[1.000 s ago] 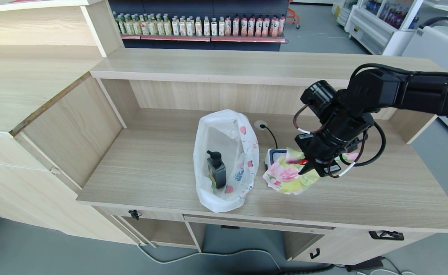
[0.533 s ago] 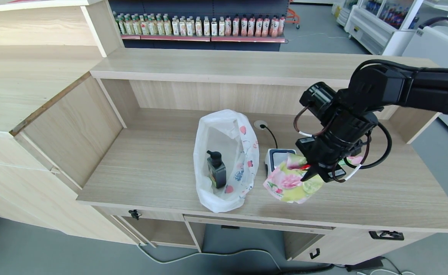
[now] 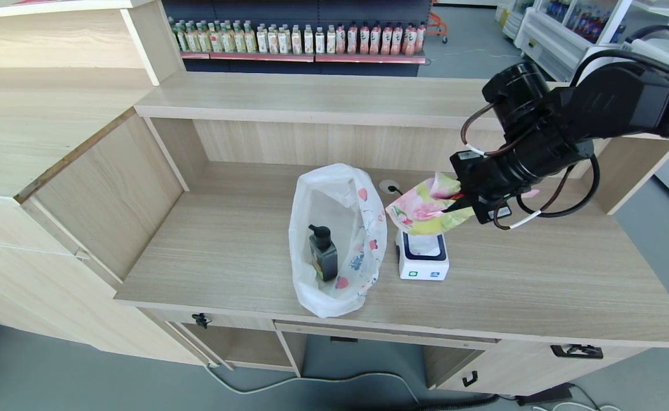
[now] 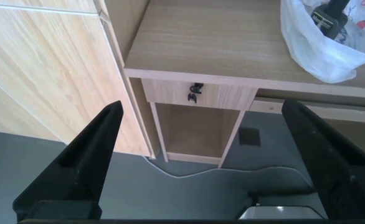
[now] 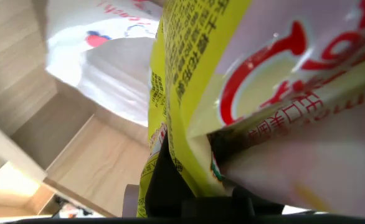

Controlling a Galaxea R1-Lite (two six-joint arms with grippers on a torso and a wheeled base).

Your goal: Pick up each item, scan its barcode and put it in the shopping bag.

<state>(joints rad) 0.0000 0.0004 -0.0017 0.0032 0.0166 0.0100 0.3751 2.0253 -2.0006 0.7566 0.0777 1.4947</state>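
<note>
Floral film, soft and crinkly: the pouch point(image 3: 424, 206) hangs in the air over the scanner point(image 3: 422, 258), its edge pinched tight in my right jaws. I judge it light, floppy and slick, so the sealed edge is the place to hold. Shopping bag point(image 3: 334, 245) stands just beside the scanner on the table point(image 3: 540, 285). Left jaws gape wide, raised before the table's front.

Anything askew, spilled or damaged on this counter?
Nothing stands out. The right hand holds the pouch tilted above the scanner; the bag stands open with the bottle upright inside.
</note>
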